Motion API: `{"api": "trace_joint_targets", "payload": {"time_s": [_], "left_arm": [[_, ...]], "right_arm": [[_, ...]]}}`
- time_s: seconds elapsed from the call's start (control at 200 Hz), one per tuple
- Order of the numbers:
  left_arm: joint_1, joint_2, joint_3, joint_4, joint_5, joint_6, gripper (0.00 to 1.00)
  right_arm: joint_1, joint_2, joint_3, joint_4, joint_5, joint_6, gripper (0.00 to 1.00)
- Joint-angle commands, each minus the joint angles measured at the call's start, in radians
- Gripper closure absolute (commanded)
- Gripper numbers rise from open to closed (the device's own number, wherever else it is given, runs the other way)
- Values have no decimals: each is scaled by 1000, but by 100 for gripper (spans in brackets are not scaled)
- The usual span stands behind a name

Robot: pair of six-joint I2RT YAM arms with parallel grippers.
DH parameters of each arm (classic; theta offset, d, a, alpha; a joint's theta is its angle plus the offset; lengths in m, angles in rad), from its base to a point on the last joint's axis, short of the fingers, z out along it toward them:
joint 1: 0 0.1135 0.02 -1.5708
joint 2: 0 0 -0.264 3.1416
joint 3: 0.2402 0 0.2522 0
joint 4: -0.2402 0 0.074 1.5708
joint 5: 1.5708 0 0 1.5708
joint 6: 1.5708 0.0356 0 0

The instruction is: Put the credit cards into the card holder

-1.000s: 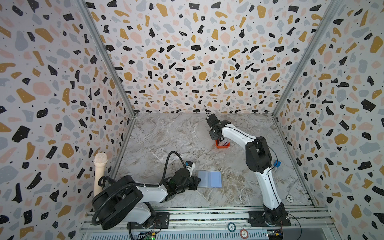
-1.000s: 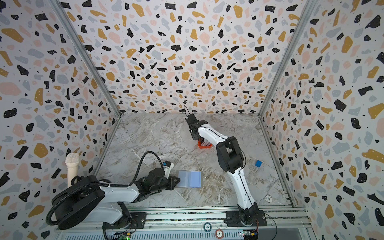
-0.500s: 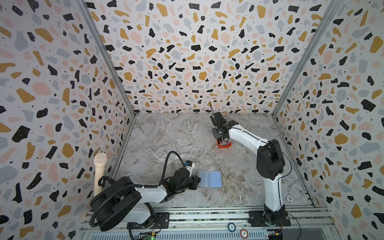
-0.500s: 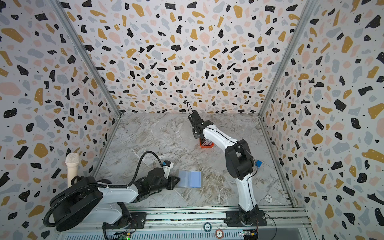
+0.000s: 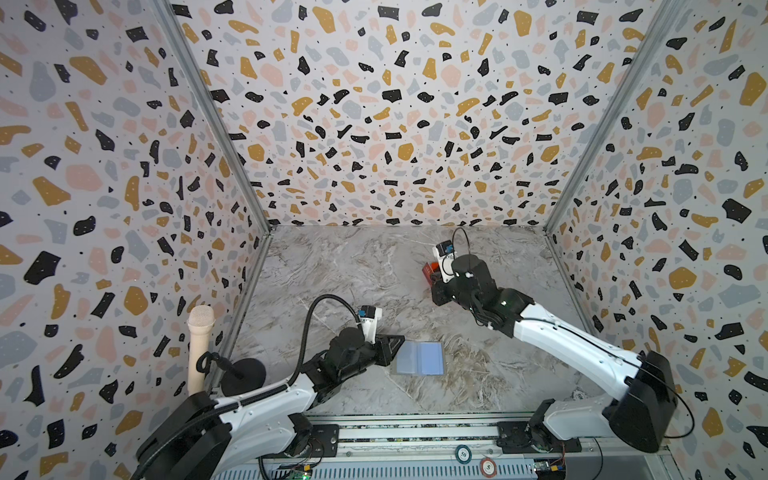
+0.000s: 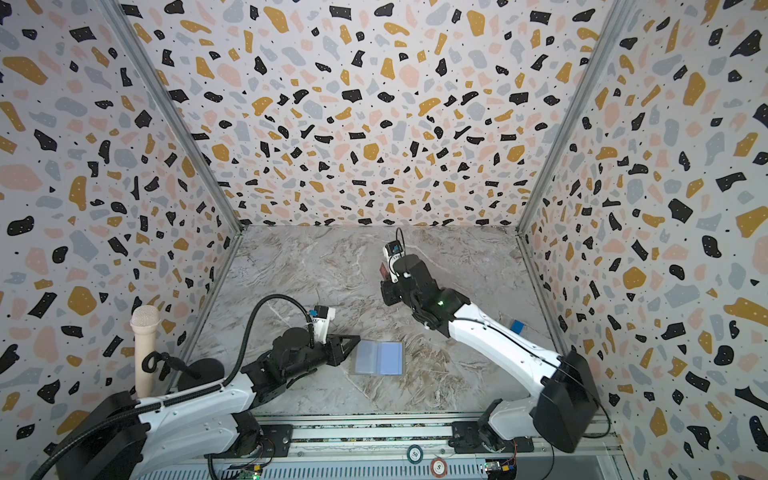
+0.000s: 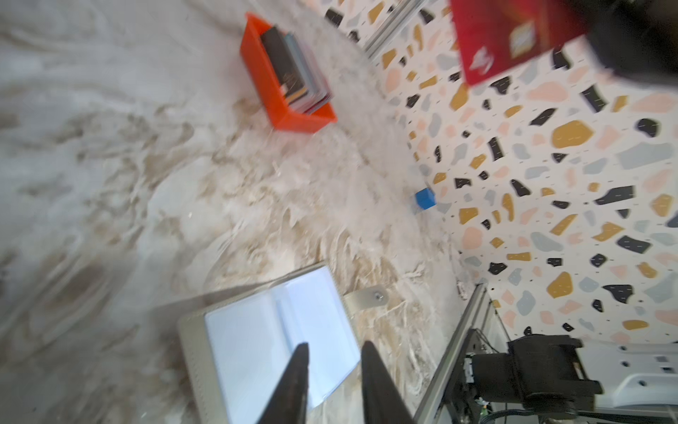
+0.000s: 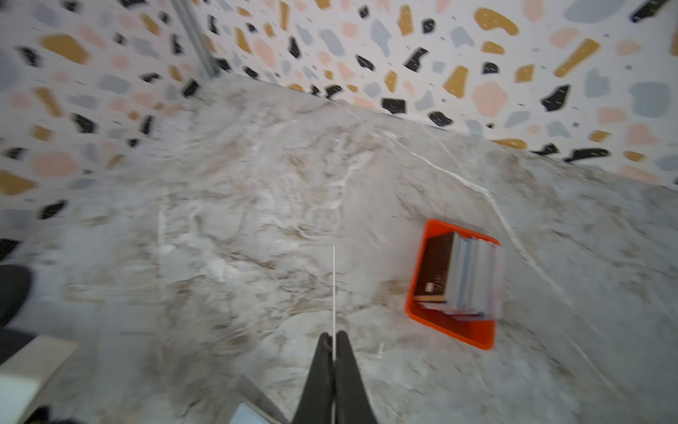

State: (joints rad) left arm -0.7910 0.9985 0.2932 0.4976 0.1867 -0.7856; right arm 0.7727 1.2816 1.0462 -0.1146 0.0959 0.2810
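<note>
The card holder lies open and flat near the front, its pale blue pockets facing up. My left gripper hovers at its left edge, open, with nothing between the fingers. My right gripper is shut on a red credit card, lifted over the far middle and seen edge-on in the right wrist view. More credit cards, a dark one and whitish ones, stand in an orange tray.
A small blue cube sits by the right wall. A cream microphone stands at the left wall. Two poker chips lie on the front rail. Terrazzo walls close three sides.
My right gripper has risen from the orange tray with the red card, and that arm has folded back to the right. The left jaws have parted from shut.
</note>
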Motion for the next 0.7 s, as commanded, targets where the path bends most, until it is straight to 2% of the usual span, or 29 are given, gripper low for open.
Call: {"api": "trace_joint_targets", "payload": {"time_s": [0.0,0.115,0.305,0.471,0.696], "left_arm": [[3,-84,27,94,58,24,63],[3,-147,-2,215,97,-5,58],[3,-178,-28,312,109,-41,54],[3,-155,-55,432,129,-86,53],[3,-118,-68,537,157,-139,61]], "right_arm": [[-3,-128,-131,263,-255,70,100],[0,-220,-257,429,-405,156,100],[7,-258,-362,595,-560,267,100],[31,-270,-425,702,-613,332,100],[45,-240,-466,813,-680,408,100]]}}
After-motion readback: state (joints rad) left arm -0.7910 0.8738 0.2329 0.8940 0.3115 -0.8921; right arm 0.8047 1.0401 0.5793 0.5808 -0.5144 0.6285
